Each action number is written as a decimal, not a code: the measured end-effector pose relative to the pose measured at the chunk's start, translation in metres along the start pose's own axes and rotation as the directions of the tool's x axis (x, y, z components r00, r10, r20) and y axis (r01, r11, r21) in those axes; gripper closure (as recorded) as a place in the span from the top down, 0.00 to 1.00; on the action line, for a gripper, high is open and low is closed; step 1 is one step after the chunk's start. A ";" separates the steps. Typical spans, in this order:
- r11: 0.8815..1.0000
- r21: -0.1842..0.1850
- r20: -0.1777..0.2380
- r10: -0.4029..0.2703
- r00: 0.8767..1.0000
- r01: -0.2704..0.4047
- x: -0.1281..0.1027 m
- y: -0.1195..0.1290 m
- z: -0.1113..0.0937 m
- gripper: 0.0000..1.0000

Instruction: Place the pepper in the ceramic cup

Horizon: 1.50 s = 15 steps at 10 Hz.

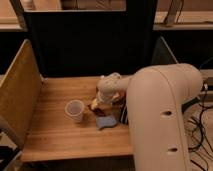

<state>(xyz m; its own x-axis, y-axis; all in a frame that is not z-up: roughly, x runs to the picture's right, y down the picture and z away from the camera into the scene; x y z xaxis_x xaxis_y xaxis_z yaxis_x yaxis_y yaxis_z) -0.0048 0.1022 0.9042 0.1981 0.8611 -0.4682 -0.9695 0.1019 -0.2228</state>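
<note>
red-brown pepper [93, 106], axis unclear, at jaws just beside ceramic cup [75, 110].

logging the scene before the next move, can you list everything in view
table: 1, light wood, centre, raised side panels
ceramic cup: 1, white, upright on the table, left of the tool
pepper: 1, dark red, at the tool's tip, partly hidden
pad: 1, blue, flat on the table, nearer the camera than the tool
dark item: 1, black, right of the pad, beside the arm; unclear what it is
cables: several, dark, far right, off the table
arm: 1, white, reaching in from the right
tool: 1, white, low over the table, right of the cup
</note>
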 end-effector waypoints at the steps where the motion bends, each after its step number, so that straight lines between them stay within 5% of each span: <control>1: 0.999 0.047 0.022 0.017 1.000 -0.018 -0.004 -0.015 -0.007 0.78; 2: 0.995 0.096 0.045 0.031 0.999 -0.035 -0.006 -0.023 -0.014 0.78; 4: 0.992 0.121 0.056 0.032 0.998 -0.039 -0.003 -0.012 -0.018 0.78; 15: 0.995 0.095 0.047 0.008 0.999 -0.012 0.012 0.020 -0.032 0.78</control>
<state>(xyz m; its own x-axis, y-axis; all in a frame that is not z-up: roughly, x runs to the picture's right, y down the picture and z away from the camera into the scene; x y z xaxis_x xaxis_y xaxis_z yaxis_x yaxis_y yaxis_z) -0.0178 0.0987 0.8672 0.1838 0.8842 -0.4295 -0.9811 0.1385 -0.1349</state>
